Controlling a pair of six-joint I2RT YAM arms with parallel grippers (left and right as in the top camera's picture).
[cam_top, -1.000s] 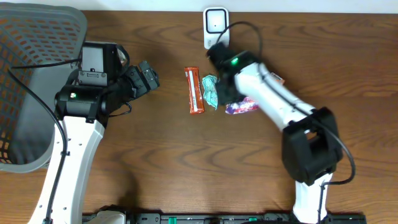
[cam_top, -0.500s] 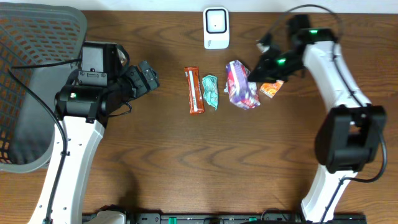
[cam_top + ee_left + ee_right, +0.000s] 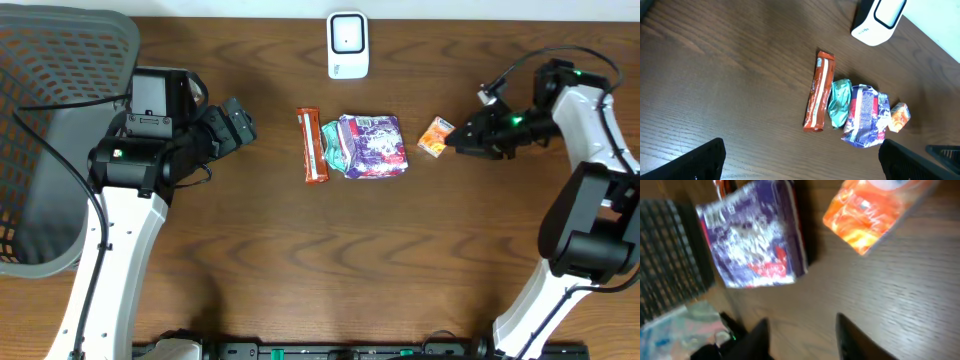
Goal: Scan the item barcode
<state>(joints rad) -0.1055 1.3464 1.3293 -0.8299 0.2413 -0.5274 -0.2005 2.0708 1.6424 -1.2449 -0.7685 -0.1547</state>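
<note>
Purple packet [image 3: 373, 146]: flat on tabletop [image 3: 300, 260], touching teal packet [image 3: 333, 150], near scanner [image 3: 347, 44].
Right end effector [image 3: 462, 141]: jaws apart, empty, beside orange packet [image 3: 435, 137].
Left end effector [image 3: 240, 124]: spread wide, empty.

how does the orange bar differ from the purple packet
The orange bar is long and narrow; the purple packet is wider and bulkier. The orange bar's wrapper looks smooth and flat, while the purple packet's is crinkled. The purple packet presses against the teal packet; the orange bar lies on that packet's other side. Both rest on the table, and neither is held.
</note>
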